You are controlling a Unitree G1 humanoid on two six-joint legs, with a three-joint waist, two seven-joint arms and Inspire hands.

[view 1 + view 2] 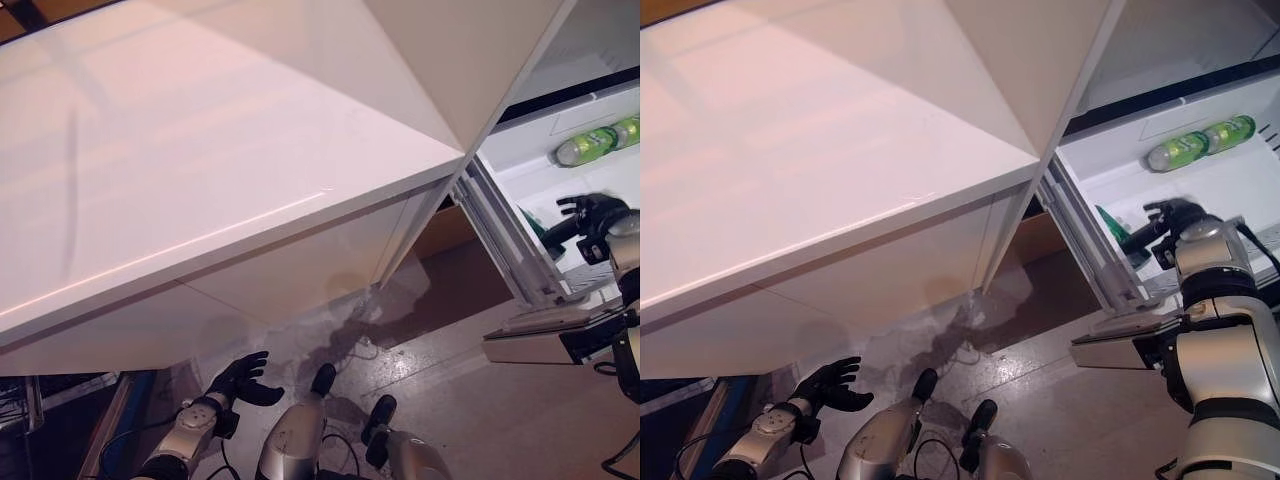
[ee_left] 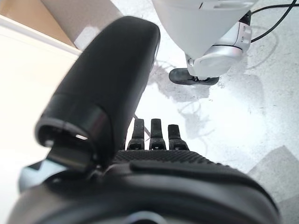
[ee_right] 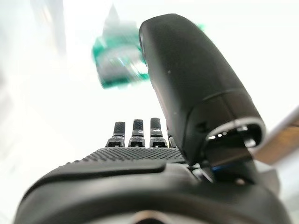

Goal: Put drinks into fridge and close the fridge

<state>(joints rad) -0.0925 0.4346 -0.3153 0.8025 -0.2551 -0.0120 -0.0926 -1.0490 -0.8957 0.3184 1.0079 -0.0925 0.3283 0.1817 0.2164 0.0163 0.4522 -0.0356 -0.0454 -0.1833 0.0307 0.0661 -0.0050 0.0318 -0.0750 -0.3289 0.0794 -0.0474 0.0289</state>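
Note:
The fridge (image 1: 560,180) stands open at the right, its white inside showing. Two light green bottles (image 1: 597,143) lie end to end in the pulled-out drawer. A dark green bottle (image 1: 1112,228) lies near the fridge's front edge. My right hand (image 1: 1175,218) is inside the fridge just right of that bottle, open and holding nothing. The right wrist view shows its straight fingers (image 3: 135,131) with the green bottle (image 3: 117,65) just past them. My left hand (image 1: 240,380) hangs low over the floor, open and empty.
A large white cabinet (image 1: 200,200) fills the left and middle. The drawer's metal side rail runs between the cabinet and the fridge's inside. Grey floor (image 1: 480,400) lies below.

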